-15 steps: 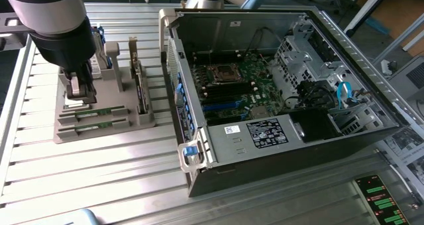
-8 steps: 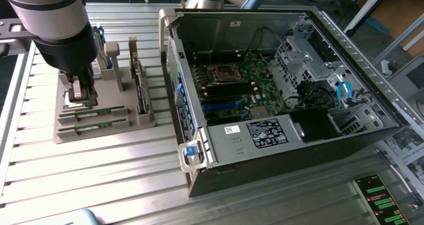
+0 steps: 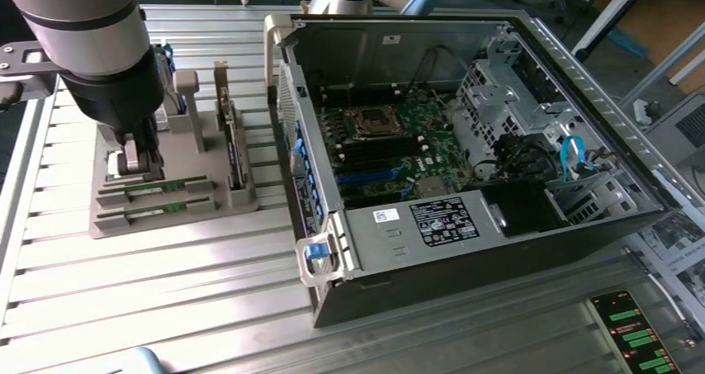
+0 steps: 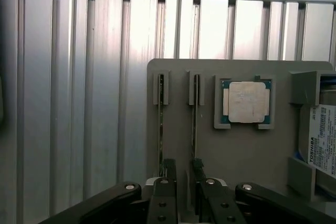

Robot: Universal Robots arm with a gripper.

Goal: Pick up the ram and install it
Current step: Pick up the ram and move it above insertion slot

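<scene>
ram in holder, holder on table; case beside holder

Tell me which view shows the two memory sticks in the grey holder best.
The exterior view: the memory sticks show their long green sides in the grey holder, beside the tool. The wrist view sees the sticks edge-on, as thin lines.

**Bench surroundings, off the job**

You have an open computer case on the slatted aluminium table, its motherboard exposed. At the case's nine o'clock in the exterior view sits a grey holder carrying a square silver processor chip and a Toshiba-labelled drive.
</scene>
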